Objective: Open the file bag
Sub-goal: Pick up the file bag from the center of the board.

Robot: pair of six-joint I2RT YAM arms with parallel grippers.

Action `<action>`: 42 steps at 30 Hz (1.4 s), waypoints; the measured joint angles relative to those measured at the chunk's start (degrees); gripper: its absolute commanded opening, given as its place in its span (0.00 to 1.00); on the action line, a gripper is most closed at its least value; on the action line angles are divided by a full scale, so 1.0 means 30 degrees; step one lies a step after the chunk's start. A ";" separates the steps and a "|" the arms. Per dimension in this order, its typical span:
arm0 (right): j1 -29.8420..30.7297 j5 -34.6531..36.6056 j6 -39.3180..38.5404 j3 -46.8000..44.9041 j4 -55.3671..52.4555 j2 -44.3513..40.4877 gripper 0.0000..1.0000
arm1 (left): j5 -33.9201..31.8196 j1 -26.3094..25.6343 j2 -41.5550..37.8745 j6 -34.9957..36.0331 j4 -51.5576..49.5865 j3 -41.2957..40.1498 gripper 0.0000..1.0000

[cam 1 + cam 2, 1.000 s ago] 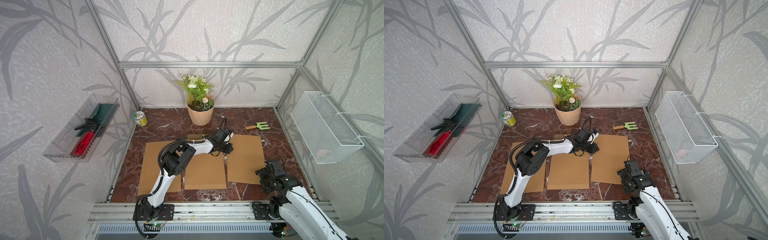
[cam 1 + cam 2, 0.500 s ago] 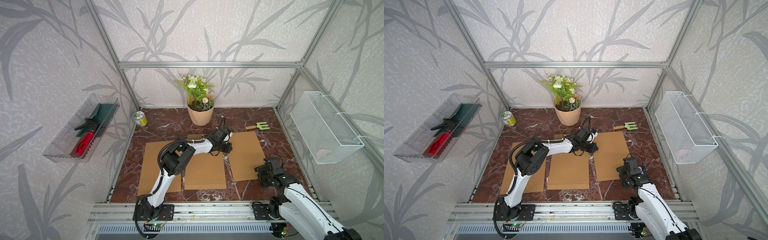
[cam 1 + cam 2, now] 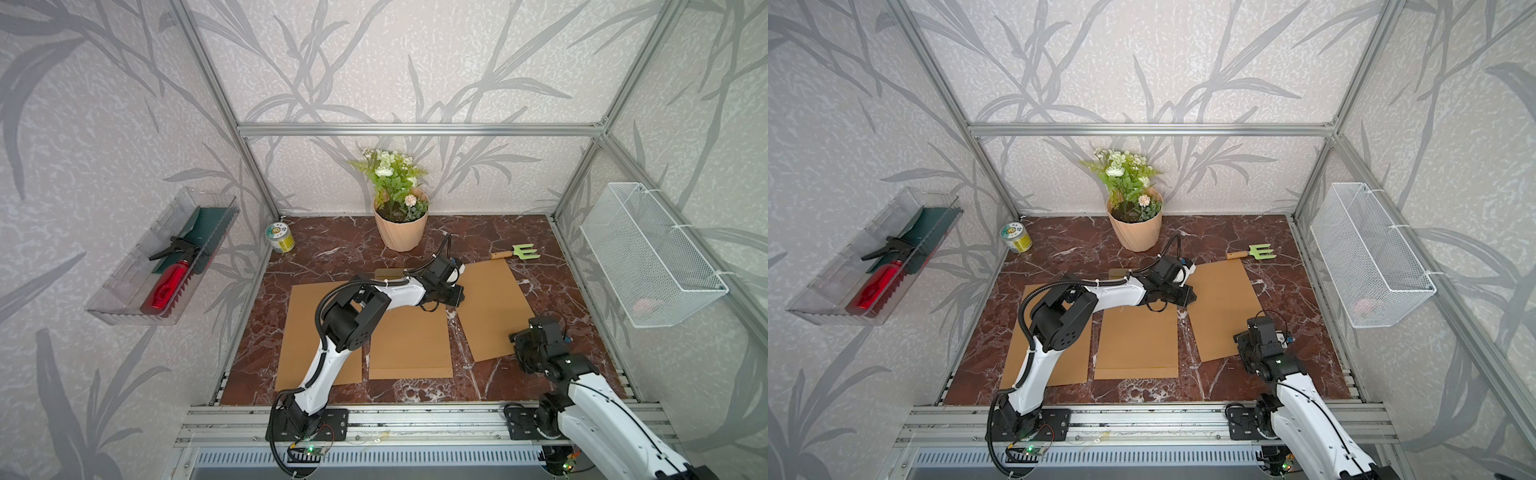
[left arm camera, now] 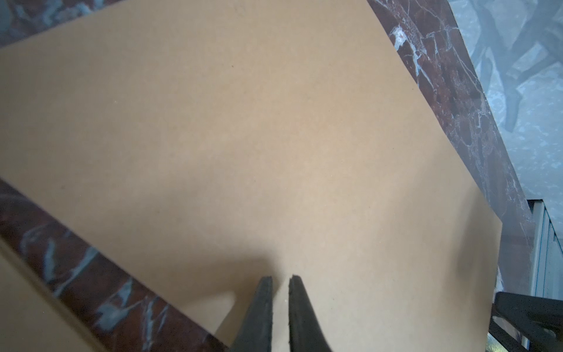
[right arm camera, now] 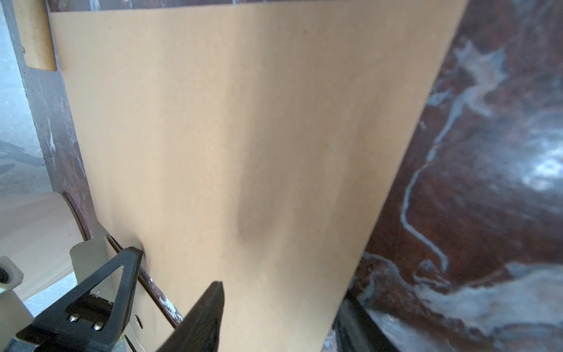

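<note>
Eyeing the tilted file bag (image 3: 491, 309) by the worktop's (image 3: 561, 299) right edge, long axis near-to-far; my left gripper (image 4: 280, 279) nearly closed on its far-left corner, right gripper (image 5: 178, 268) part-open at the near-right corner.

The red marble worktop (image 3: 332, 253) carries three brown file bags (image 3: 409, 345), a potted plant (image 3: 401, 232), a tin (image 3: 280, 237) and a green garden fork (image 3: 521, 252).

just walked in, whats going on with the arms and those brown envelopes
Both arms are on the rightmost file bag, one of three lying flat on the marble table. The left gripper, jaws nearly closed, is near its far left corner; the right gripper, jaws apart, is over its near end. It does not look opened yet.
</note>
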 measured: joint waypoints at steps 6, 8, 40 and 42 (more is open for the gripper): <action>0.0000 0.0255 -0.0634 -0.0036 0.0561 0.0197 0.52 | 0.0102 0.0000 0.0000 0.0007 -0.0087 0.0000 0.12; 0.0000 0.0357 -0.0867 -0.0036 0.0780 0.0182 0.52 | 0.0117 0.0000 0.0000 0.0015 -0.0095 0.0000 0.12; 0.0211 0.0838 -0.3643 0.1770 0.1719 -0.0284 0.20 | 0.0831 0.0007 0.0000 0.0102 -0.0197 -0.0087 0.08; 0.0248 0.0845 -0.3672 0.1821 0.1698 -0.0299 0.16 | 0.0947 0.0007 0.0000 0.0058 -0.0073 -0.0153 0.08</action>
